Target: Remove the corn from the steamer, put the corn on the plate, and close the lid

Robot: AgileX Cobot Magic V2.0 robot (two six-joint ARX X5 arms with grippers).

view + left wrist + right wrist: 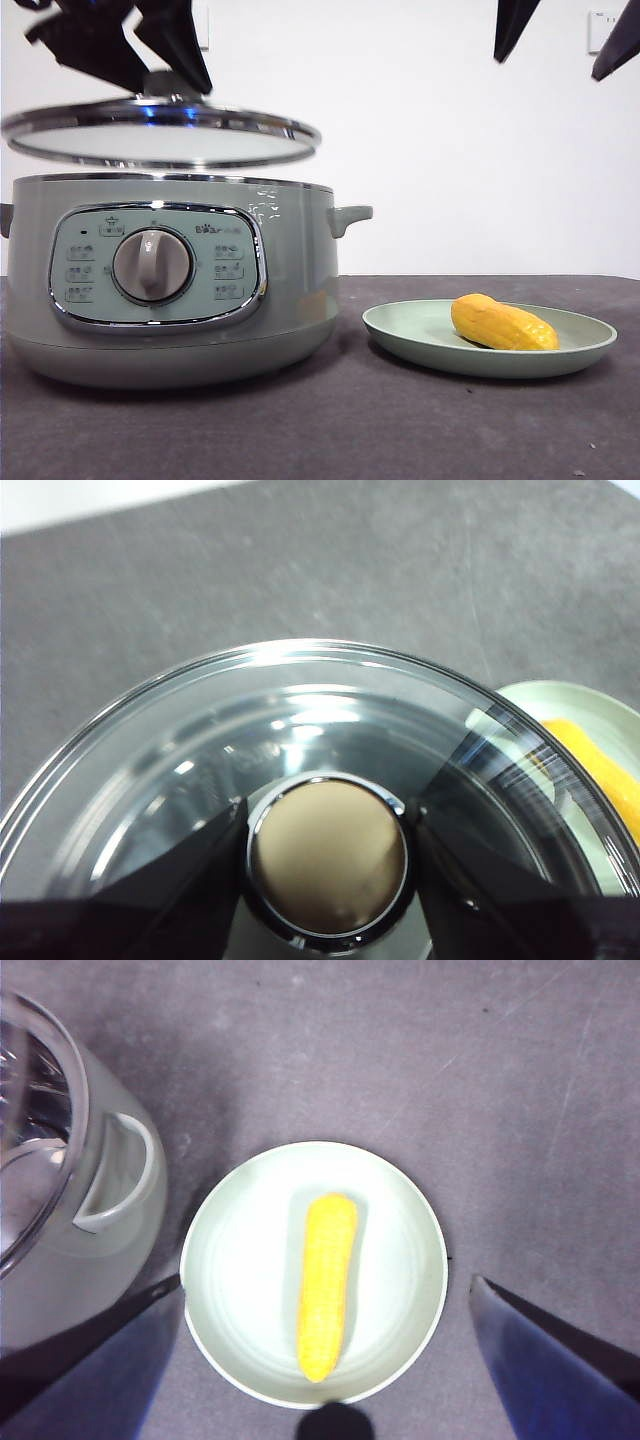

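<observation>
Your left gripper [150, 70] sits directly above the steamer [170, 280], with its two jaws closed against opposite sides of the knob [327, 855] on the lid [160, 135]. The left wrist view confirms this: both jaws press on the chrome-ringed knob with no gap visible. The lid hangs in that grip, roughly level, just above the steamer's chrome rim and not touching it. A clear band of white wall shows between the two. The lid is centred over the steamer, perhaps set slightly away from the plate.

The steamer stands on the dark grey table [330, 420] with its control panel and grey dial [152, 265] facing the front camera. Its side handle [350, 215] points toward the plate.

To the right of the steamer, near it but not touching, you have the plate [420, 350]. The corn [503, 323] lies flat inside it, a little off-centre toward the side away from the steamer. In the right wrist view the cob lies along the middle of the plate, clear of the rim.

Your right gripper [565, 35] hovers high above the plate and the corn, well apart from both. Its jaws are spread wide, though narrower than the plate, and hold nothing.
</observation>
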